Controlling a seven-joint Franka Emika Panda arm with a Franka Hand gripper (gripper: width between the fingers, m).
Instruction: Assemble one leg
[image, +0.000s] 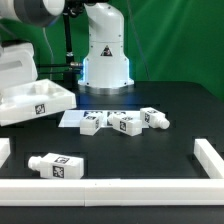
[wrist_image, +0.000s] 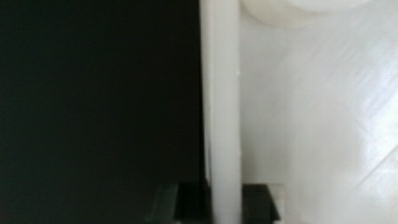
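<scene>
The large white square panel (image: 38, 102) lies at the exterior view's left, tilted a little. My gripper (image: 20, 84) is over its left edge. In the wrist view my gripper (wrist_image: 224, 198) has its two dark fingers (wrist_image: 185, 202) on either side of the panel's thin edge (wrist_image: 222, 100), shut on it. A round corner socket (wrist_image: 294, 10) shows on the panel. One leg (image: 57, 166) lies on its side near the front. Three more legs (image: 92, 123) (image: 125, 123) (image: 153, 117) lie in a row at the middle.
The marker board (image: 70, 117) lies under the row of legs. White rails bound the table at the front (image: 110, 190), the right (image: 210, 155) and the left (image: 4, 150). The robot's base (image: 105, 60) stands at the back.
</scene>
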